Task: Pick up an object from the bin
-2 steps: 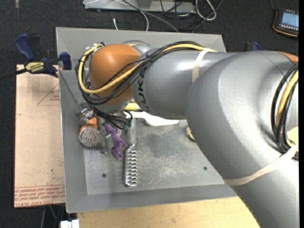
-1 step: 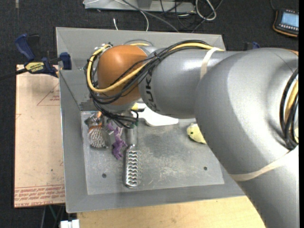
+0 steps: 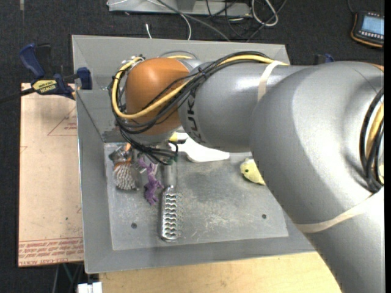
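Camera view: arm comes in from the right, orange wrist cover (image 3: 156,96) sits over the bin's (image 3: 201,231) far-left part, gripper (image 3: 153,171) hangs under it, low over the floor near the left wall. Cannot tell if the fingers are spread or pressed together; cables and the cover hide most of them. Nearest thing is one small purple thing (image 3: 150,188), irregular, kinked shape, lying right at the gripper's lower end, touching or just beside it; nothing shows it being pinched. Just left of it, one round brush head (image 3: 125,177) with pale bristles, close to the left wall. Just on the near side of the purple thing, one silver ribbed metal strip (image 3: 170,217), lying lengthwise toward the near edge, upper end close by the gripper. Further right: one white thing (image 3: 206,154) close beside that group, partly under the arm, and one pale yellow lump (image 3: 250,172) at the arm's edge, mid-bin.
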### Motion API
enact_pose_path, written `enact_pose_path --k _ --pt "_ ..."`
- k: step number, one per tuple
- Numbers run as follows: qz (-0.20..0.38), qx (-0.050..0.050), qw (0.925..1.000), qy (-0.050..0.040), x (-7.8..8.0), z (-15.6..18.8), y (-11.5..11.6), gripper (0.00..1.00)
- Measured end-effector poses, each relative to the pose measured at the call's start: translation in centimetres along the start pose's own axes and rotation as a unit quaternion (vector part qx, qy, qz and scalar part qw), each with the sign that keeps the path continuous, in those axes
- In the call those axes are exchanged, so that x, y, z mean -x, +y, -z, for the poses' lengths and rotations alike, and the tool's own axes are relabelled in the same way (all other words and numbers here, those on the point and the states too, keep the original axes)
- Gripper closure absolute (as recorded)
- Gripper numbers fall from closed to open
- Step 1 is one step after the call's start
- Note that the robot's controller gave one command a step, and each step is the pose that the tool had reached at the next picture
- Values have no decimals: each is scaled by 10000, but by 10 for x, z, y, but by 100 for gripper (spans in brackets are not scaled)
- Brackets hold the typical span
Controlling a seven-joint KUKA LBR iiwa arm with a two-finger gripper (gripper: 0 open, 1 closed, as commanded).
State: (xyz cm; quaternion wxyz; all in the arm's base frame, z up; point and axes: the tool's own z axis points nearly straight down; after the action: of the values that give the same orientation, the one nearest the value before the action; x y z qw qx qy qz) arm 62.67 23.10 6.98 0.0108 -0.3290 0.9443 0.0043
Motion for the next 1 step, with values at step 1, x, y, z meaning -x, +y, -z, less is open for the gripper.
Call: enact_pose_path --k 1 --pt "1 17 10000 42 -2 36 1 100"
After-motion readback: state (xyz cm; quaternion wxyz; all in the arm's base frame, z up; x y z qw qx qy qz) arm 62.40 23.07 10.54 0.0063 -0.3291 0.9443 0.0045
